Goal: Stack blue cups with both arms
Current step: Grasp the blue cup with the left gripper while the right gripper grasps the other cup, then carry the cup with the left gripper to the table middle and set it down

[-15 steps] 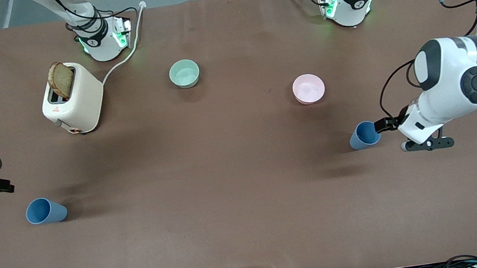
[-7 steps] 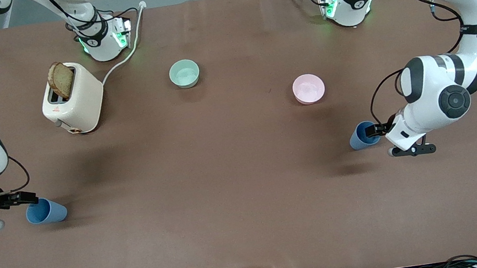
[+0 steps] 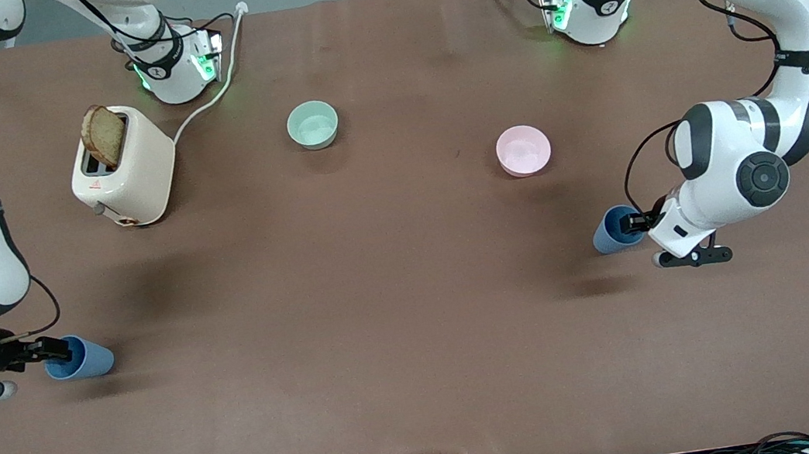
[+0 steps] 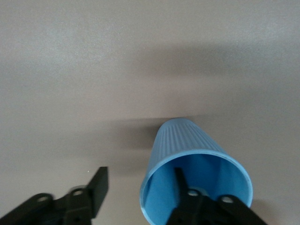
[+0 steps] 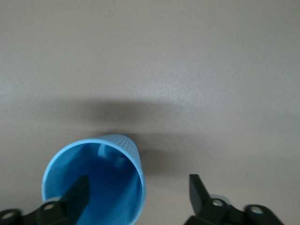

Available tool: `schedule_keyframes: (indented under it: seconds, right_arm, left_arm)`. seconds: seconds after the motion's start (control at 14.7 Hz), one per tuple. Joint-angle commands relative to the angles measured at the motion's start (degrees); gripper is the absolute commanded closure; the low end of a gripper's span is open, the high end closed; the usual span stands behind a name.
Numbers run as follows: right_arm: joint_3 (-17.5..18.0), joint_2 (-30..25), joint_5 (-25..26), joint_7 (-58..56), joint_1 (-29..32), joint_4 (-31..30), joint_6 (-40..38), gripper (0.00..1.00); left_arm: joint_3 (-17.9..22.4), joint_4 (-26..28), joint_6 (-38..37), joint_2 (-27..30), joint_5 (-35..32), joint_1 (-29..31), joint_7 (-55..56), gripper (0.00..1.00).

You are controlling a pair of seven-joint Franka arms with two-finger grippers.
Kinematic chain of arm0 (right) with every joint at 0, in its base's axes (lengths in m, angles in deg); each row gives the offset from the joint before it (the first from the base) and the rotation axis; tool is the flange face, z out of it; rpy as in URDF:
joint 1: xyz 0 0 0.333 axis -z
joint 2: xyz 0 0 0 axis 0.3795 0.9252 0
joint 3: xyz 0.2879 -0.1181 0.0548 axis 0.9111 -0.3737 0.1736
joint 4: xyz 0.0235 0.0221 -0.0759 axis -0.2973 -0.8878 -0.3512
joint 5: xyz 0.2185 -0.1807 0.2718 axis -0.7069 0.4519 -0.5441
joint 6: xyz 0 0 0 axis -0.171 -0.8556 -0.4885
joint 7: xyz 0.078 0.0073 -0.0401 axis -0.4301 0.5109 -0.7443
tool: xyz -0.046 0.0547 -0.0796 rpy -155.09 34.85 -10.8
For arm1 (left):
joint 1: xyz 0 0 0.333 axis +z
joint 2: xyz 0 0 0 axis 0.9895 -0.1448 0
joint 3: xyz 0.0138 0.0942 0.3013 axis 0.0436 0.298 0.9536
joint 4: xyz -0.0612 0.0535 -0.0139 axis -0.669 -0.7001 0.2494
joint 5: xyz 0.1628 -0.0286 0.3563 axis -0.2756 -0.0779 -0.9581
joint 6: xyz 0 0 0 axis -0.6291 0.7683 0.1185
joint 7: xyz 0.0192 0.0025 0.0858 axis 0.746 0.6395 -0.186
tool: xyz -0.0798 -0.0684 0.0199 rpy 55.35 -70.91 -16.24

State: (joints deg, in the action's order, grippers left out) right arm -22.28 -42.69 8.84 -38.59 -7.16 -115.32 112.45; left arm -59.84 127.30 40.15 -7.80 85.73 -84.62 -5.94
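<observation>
Two blue cups stand upright on the brown table. One blue cup [image 3: 612, 231] is toward the left arm's end, with its mouth under my left gripper [image 3: 634, 222]. In the left wrist view the left gripper [image 4: 139, 176] is open, with one finger inside that cup [image 4: 187, 140] and the other outside its wall. The other blue cup [image 3: 90, 360] is toward the right arm's end. My right gripper [image 3: 57, 349] is at its mouth. In the right wrist view the right gripper [image 5: 138, 180] is open and straddles the wall of that cup [image 5: 108, 173] in the same way.
A cream toaster [image 3: 128, 177] with a slice of bread stands near the right arm's base, with its cord trailing. A mint-green bowl [image 3: 313, 124] and a pink bowl [image 3: 523, 149] sit farther from the front camera than the cups.
The right arm swung in from the table's end and brought its gripper to the cup's mouth. The left gripper edged in onto its cup's rim. Neither cup moved.
</observation>
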Motion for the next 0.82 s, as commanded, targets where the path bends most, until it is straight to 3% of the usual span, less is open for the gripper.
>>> schedule_keyframes:
  seconds: [0.0, 0.07, 0.41, 0.54, 0.75]
  right_arm:
    - [0.95, 1.62, -1.76, -2.64, 1.12, -0.06, 1.7, 0.85]
    - [0.95, 1.71, -1.94, -2.64, 0.86, -0.32, 1.97, 0.95]
    - [0.95, 0.75, -1.94, -2.12, 0.33, 0.29, -1.69, 0.97]
    - [1.03, -1.88, -1.94, -2.03, 0.77, 1.34, -7.4, 0.97]
    - [0.77, -7.33, -1.94, -1.86, 0.77, 2.31, -13.38, 0.97]
  left_arm:
    - [-0.54, -0.35, 0.05, 0.01, -1.18, 0.22, 0.49, 0.92]
    - [-0.54, -0.35, -0.03, 0.01, -1.18, 0.31, 0.49, 0.99]
    - [-0.72, -2.8, -2.13, 2.55, -1.27, -0.57, -0.65, 0.99]
    - [-1.85, -8.05, -4.85, 2.74, -1.27, -0.92, -1.09, 0.99]
    - [-7.55, -18.77, -12.49, 0.82, -1.36, -1.7, -1.18, 1.0]
